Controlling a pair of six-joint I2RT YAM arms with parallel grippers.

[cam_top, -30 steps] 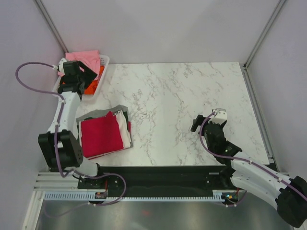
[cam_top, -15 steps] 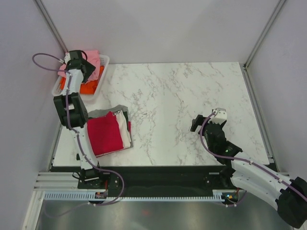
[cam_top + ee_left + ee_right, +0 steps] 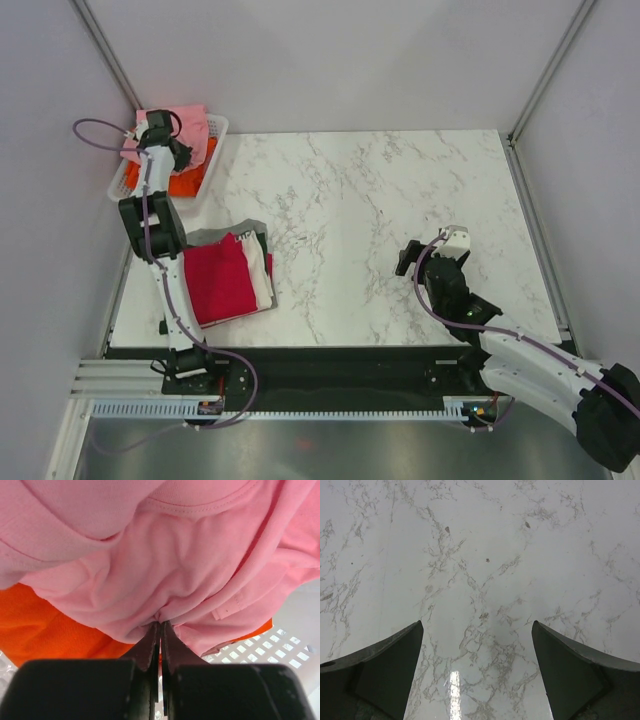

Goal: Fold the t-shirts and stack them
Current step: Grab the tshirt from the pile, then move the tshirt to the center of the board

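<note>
A light pink t-shirt (image 3: 186, 124) lies crumpled on an orange t-shirt (image 3: 186, 183) in the white mesh basket (image 3: 219, 139) at the table's far left corner. My left gripper (image 3: 160, 138) reaches into the basket. In the left wrist view, the left gripper (image 3: 160, 624) is shut on a pinched fold of the pink t-shirt (image 3: 175, 555), with the orange t-shirt (image 3: 40, 625) underneath. A folded stack lies near the left front: a crimson t-shirt (image 3: 214, 280) on top, with white (image 3: 263, 282) and grey (image 3: 214, 237) edges showing. My right gripper (image 3: 406, 259) is open over bare marble (image 3: 476, 625).
Basket mesh (image 3: 282, 645) shows below the pink cloth. The marble table top (image 3: 380, 200) stretches between the stack and the right arm. Frame posts and walls stand along the back and both sides.
The left arm swung from beside the basket to reach into it, and its jaws closed on the pink t-shirt. The right arm barely moved.
</note>
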